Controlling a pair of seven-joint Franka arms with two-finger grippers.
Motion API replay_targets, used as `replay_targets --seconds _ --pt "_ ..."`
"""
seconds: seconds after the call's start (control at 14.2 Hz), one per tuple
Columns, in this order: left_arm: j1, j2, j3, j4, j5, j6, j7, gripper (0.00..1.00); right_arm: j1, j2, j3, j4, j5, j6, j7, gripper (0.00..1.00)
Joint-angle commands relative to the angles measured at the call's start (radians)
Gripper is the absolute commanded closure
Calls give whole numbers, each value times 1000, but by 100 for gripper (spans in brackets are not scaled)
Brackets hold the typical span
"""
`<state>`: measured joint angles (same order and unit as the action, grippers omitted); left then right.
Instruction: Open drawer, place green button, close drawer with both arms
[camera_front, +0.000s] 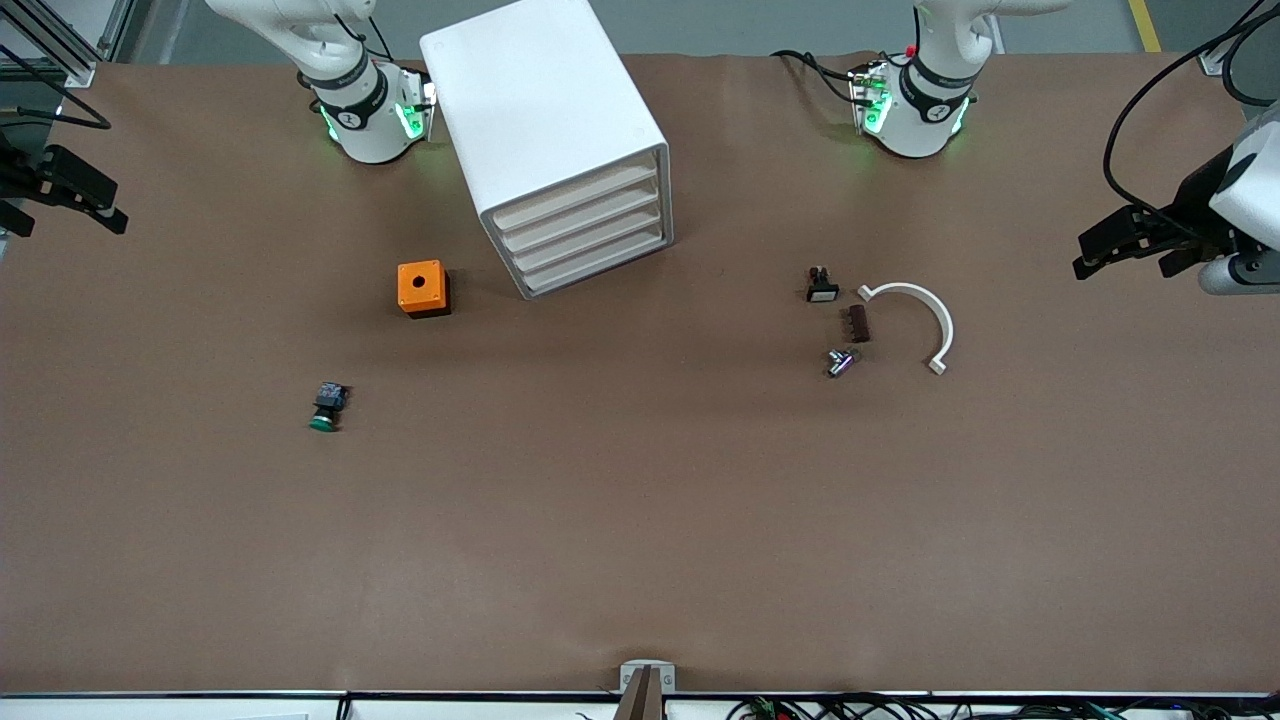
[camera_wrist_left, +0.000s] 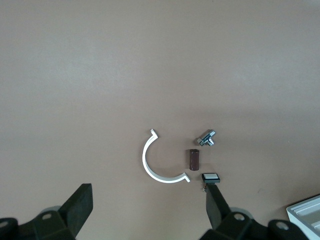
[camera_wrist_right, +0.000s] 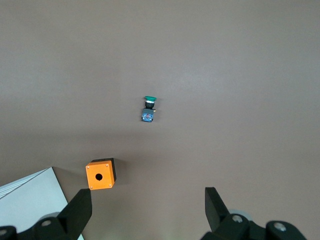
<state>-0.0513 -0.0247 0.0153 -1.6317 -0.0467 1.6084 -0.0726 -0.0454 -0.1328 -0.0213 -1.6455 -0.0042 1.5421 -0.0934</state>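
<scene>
The button (camera_front: 328, 406) has a green cap and a black-and-blue body. It lies on its side on the brown table, nearer to the front camera than the orange box (camera_front: 423, 288). It also shows in the right wrist view (camera_wrist_right: 148, 110). The white drawer cabinet (camera_front: 545, 120) stands between the arm bases, and its several drawers (camera_front: 585, 225) are all shut. My right gripper (camera_front: 115, 208) (camera_wrist_right: 148, 205) is open and empty, over the right arm's end of the table. My left gripper (camera_front: 1080, 256) (camera_wrist_left: 149, 205) is open and empty, over the left arm's end.
Toward the left arm's end lie a black button with a white face (camera_front: 821, 286) (camera_wrist_left: 210, 178), a brown piece (camera_front: 857, 323) (camera_wrist_left: 194, 159), a small metal part (camera_front: 841, 362) (camera_wrist_left: 207, 138) and a white curved clamp (camera_front: 925, 315) (camera_wrist_left: 150, 165). The orange box also shows in the right wrist view (camera_wrist_right: 100, 174).
</scene>
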Motion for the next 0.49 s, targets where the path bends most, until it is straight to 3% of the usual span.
replay_targets --seconds 0.0,0.42 --pt "5 -1 -8 3 24 -12 -7 0 -5 -25 3 -25 -2 6 -9 0" --pt "7 12 -6 9 22 -13 -6 0 -8 -25 0 -28 1 18 -9 0"
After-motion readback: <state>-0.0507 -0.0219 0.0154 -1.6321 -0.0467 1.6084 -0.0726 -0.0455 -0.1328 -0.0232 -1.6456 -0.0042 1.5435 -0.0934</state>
